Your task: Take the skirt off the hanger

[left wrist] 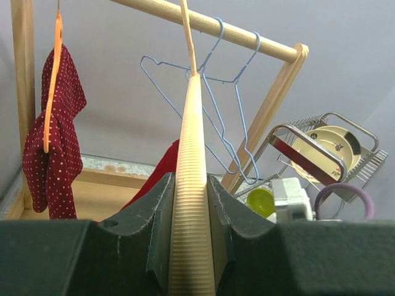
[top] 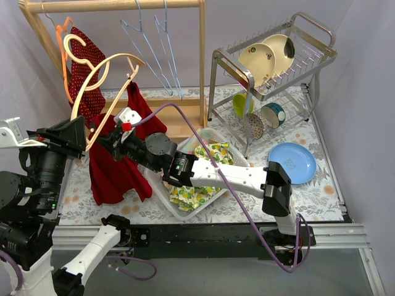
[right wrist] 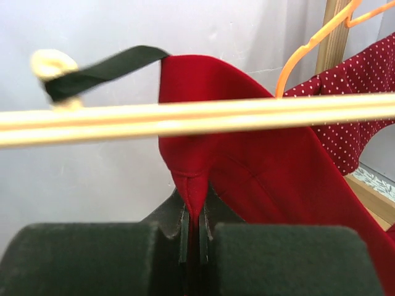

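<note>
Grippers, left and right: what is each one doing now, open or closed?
Left gripper: closed on the wooden hanger.
Right gripper: closed on the red skirt.

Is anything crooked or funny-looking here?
Yes. The wooden hanger is tipped steeply instead of hanging level, gripped by the left claw. The red skirt seems to dangle from one end only, by a black loop, while the right claw pinches its edge.
</note>
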You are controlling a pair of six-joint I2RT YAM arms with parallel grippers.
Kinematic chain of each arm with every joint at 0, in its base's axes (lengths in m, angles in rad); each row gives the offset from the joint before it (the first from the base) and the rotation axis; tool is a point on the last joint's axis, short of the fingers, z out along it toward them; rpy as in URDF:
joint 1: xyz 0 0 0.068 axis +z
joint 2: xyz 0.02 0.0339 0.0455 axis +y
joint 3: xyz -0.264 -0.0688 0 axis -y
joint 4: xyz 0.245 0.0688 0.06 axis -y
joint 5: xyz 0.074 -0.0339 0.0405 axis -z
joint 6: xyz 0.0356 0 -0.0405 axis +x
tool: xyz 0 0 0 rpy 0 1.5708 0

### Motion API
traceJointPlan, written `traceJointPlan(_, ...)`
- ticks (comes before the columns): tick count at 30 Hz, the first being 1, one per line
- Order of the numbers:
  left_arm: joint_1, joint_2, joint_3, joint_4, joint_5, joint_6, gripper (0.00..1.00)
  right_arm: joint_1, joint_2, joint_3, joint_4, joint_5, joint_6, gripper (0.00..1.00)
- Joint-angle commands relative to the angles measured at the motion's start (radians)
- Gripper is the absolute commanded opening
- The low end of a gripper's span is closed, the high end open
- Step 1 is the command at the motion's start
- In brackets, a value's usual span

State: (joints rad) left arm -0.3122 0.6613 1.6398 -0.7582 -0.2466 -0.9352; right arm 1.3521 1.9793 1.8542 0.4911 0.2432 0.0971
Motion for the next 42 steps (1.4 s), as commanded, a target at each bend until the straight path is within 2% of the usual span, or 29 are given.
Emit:
traceJointPlan(1,0.001,-0.006,-0.032,0.082,-0.022,0.010,0.00,0.004,-0.102,-0.004,0.161,-0.045,-0.013,0.01)
traceJointPlan(5,0.001,-0.015,-0.063,0.100,-0.060,0.036,0.00,0.019,-0.132,-0.064,0.231,-0.085,-0.033,0.01)
traceJointPlan(9,0.001,-0.020,-0.081,0.108,-0.068,0.045,0.00,0.024,-0.131,-0.055,0.218,-0.097,-0.034,0.01)
traceJointPlan(15,0.001,-0.020,-0.081,0.097,-0.040,0.039,0.00,0.025,-0.116,-0.026,0.175,-0.033,-0.039,0.01)
traceJointPlan(19,-0.001,-0.023,-0.051,0.103,-0.060,0.050,0.00,0.024,-0.134,-0.067,0.162,-0.018,-0.034,0.01)
traceJointPlan(27,0.001,0.035,0.066,0.096,-0.079,0.070,0.00,0.024,-0.227,-0.292,0.196,-0.009,-0.051,0.01)
traceJointPlan(34,0.001,0.027,0.100,0.089,-0.057,0.052,0.00,0.024,-0.404,-0.444,0.139,0.034,-0.085,0.01)
traceJointPlan(39,0.001,0.049,0.164,0.085,0.041,0.016,0.00,0.022,-0.470,-0.386,0.023,-0.005,-0.158,0.01)
traceJointPlan(42,0.001,0.067,0.230,0.080,0.056,-0.005,0.00,0.022,-0.481,-0.302,-0.046,-0.012,-0.264,0.01)
